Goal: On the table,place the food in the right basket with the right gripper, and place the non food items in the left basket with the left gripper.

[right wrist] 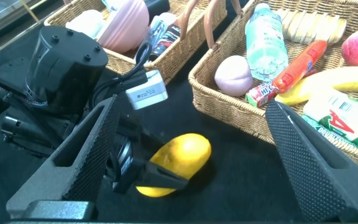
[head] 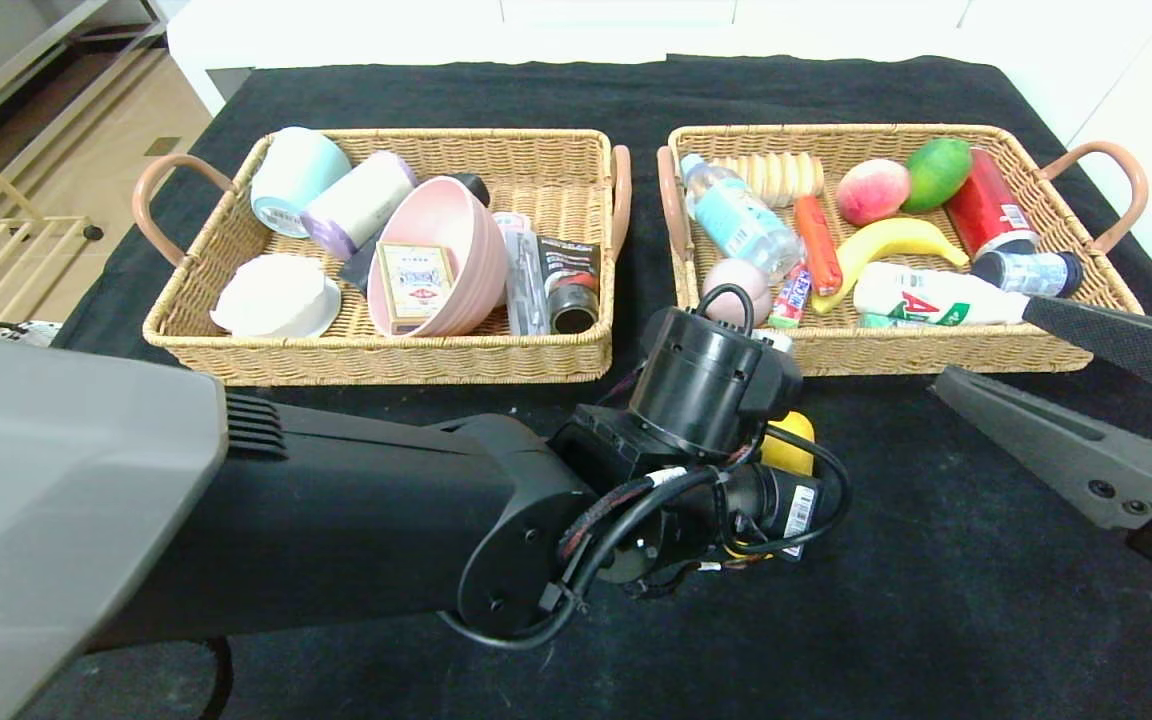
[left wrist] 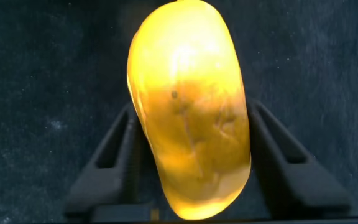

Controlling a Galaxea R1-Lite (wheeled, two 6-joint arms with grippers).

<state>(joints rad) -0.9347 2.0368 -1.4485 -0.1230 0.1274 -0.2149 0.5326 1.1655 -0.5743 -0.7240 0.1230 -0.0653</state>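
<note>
A yellow mango [left wrist: 191,118] lies on the black cloth in front of the gap between the two baskets; it also shows in the head view [head: 793,443] and the right wrist view [right wrist: 179,158]. My left gripper [left wrist: 191,109] reaches over it, one finger pressed on each side, the mango resting on the cloth. My right gripper [head: 1026,350] hangs open and empty at the right, in front of the right basket [head: 936,355], which holds fruit, bottles and snacks. The left basket [head: 376,362] holds cups, a pink bowl and a card box.
The left arm's wrist and cables [head: 706,400] cover the table's middle and hide most of the mango from the head view. The right basket's near rim [right wrist: 241,112] stands just beyond the mango. The table edge runs along the right side.
</note>
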